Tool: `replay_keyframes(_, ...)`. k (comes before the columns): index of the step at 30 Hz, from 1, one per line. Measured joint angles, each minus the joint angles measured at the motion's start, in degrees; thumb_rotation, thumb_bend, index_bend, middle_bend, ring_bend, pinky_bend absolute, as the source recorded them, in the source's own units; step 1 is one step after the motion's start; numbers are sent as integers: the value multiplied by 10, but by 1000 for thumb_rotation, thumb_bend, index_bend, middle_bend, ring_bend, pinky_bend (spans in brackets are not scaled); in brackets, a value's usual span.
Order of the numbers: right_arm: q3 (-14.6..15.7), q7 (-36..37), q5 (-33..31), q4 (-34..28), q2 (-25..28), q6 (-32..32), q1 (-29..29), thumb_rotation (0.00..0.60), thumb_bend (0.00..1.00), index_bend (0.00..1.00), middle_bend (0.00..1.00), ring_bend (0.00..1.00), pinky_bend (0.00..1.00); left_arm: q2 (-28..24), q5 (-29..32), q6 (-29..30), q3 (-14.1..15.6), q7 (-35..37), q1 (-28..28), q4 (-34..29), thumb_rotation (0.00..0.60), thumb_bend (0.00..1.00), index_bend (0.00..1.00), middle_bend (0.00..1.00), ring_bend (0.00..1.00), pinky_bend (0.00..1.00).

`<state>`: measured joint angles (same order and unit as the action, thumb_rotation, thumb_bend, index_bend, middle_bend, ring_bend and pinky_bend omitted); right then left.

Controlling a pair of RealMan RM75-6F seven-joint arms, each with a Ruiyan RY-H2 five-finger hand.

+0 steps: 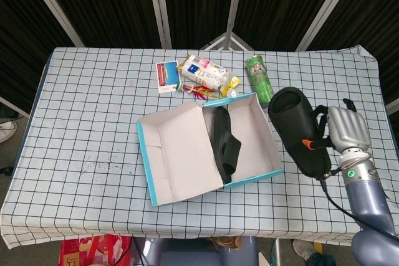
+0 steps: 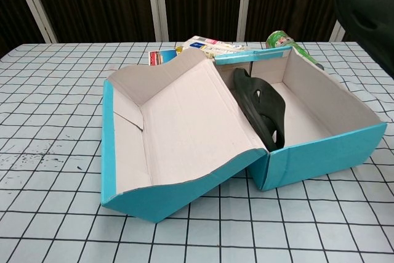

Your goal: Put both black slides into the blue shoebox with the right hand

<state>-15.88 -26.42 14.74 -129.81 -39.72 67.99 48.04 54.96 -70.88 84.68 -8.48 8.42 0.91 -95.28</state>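
— Where's the second black rubber slide (image 1: 298,129)?
— Gripped by the right hand (image 1: 345,128), at three o'clock of the open blue cardboard shoebox (image 1: 249,175) (the first slide (image 1: 225,143) lies inside).

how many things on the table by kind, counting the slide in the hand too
black slides: 2, one in the blue shoebox, one held by the right hand
blue shoebox: 1
green can: 1
snack packet: 1
small card: 1
pile of small bright wrapped bits: 1, too small to count singly
total: 7
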Motion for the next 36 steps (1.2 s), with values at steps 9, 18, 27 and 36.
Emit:
replay_keyframes(9, -36, -37, -77, 18, -110, 69, 75, 600, 622, 664, 700, 388, 0, -1, -5, -10, 1, 7, -4, 6, 600, 373, 120, 10, 0, 92)
replay_keyframes(18, -46, -61, -133, 88, -216, 102, 112, 600, 634, 664, 700, 388, 0, -1, -1, -14, 0, 12, -6, 10, 600, 373, 120, 11, 0, 92)
replay_keyframes(27, -39, -84, -154, 133, -277, 112, 117, 600, 634, 664, 700, 388, 0, 0, -5, -13, 1, 10, -6, 8, 600, 373, 120, 11, 0, 92)
replay_keyframes(36, -22, -112, -161, 178, -333, 120, 113, 600, 634, 664, 700, 388, 0, -1, -4, -12, 1, 13, -5, 9, 600, 373, 120, 11, 0, 92)
